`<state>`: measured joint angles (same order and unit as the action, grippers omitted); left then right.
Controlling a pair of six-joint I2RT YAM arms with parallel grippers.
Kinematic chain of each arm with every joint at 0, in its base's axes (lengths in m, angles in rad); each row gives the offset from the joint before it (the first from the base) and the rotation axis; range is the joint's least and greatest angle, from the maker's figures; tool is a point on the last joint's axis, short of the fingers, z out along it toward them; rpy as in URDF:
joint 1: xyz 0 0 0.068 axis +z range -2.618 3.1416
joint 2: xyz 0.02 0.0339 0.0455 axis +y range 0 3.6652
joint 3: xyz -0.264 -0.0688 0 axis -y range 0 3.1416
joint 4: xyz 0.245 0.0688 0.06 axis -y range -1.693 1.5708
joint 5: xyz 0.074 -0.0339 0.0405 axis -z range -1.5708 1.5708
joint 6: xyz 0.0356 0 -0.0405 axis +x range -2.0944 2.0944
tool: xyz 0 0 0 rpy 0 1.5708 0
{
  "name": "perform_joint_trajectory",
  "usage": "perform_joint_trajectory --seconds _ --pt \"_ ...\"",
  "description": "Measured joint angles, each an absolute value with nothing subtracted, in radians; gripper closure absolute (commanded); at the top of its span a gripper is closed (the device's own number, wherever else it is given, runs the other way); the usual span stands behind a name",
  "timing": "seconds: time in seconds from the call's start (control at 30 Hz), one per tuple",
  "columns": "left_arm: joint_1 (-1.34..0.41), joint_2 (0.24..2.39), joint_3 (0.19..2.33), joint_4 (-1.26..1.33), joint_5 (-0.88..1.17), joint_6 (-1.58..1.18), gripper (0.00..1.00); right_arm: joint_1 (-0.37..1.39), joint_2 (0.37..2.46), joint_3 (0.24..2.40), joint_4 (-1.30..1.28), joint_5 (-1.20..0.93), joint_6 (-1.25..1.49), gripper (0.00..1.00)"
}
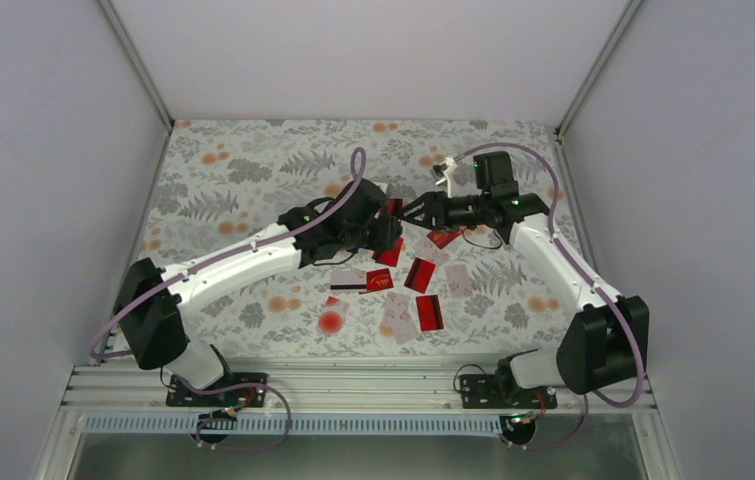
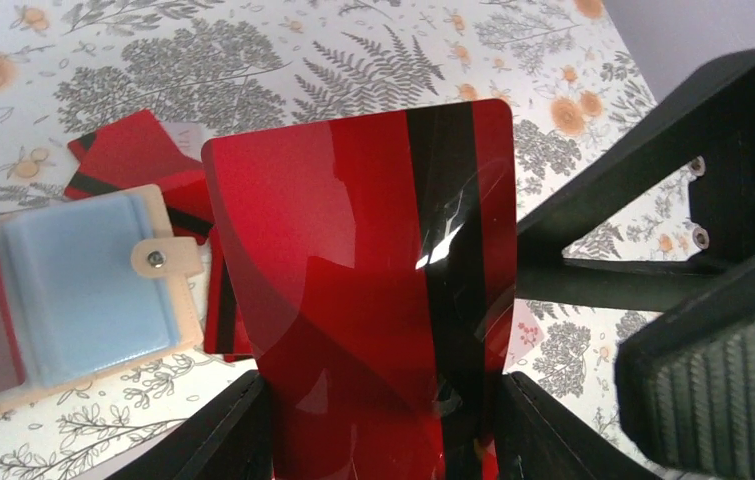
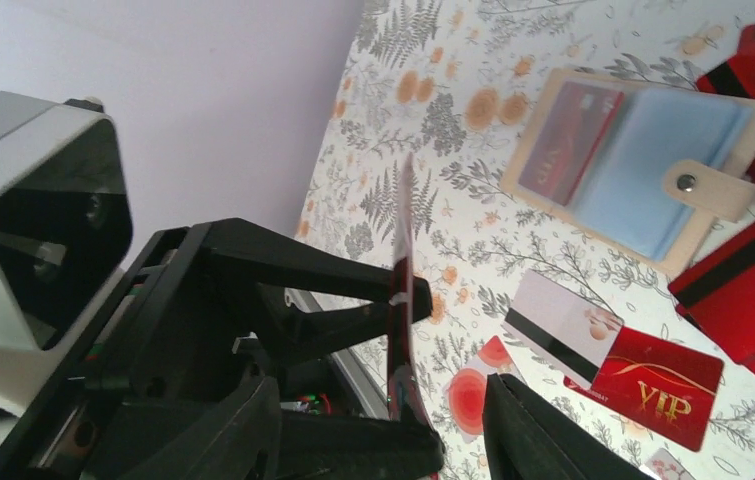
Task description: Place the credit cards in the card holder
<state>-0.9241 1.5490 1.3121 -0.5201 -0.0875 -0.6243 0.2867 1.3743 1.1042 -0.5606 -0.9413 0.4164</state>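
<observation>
One card holder (image 2: 83, 290), tan with light blue lining, lying open and flat on the floral tablecloth (image 1: 253, 170), snap tab out; one reddish card (image 3: 563, 140) sits in a clear pocket. One red card with a black stripe (image 2: 353, 290), raised above the cloth near the card holder, upright, clamped by its two side edges between the fingers of the left gripper (image 2: 383, 440). The right gripper (image 3: 381, 390) faces the left one across that card, fingers apart on either side of its thin edge, not touching it. Loose red striped cards (image 3: 743, 290) touch the card holder's tab edge, partly beneath it. One VIP card (image 3: 658, 385) and one white card with a black stripe (image 3: 553, 320), overlapping, lie near the card holder but apart from it
</observation>
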Motion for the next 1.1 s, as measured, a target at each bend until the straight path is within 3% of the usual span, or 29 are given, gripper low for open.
perform_joint_trajectory --seconds 0.23,0.5,0.6,0.87,1.1 --pt "-0.93 1.549 1.342 -0.501 -0.053 -0.598 0.54 0.286 1.374 1.118 -0.54 -0.977 0.429 0.64" --pt "-0.936 1.549 1.345 -0.489 -0.029 -0.583 0.54 0.286 1.374 1.118 -0.539 -0.977 0.427 0.94" --pt "-0.936 1.549 1.346 -0.488 -0.026 -0.583 0.53 0.286 1.375 1.119 -0.543 -0.976 0.419 0.96" --pt "-0.939 1.541 1.35 -0.5 -0.036 -0.581 0.11 0.282 1.375 1.125 -0.567 -0.976 0.401 0.96" --pt "-0.937 1.422 1.35 -0.567 -0.068 -0.531 0.03 0.282 1.375 1.161 -0.562 -1.01 0.398 0.96"
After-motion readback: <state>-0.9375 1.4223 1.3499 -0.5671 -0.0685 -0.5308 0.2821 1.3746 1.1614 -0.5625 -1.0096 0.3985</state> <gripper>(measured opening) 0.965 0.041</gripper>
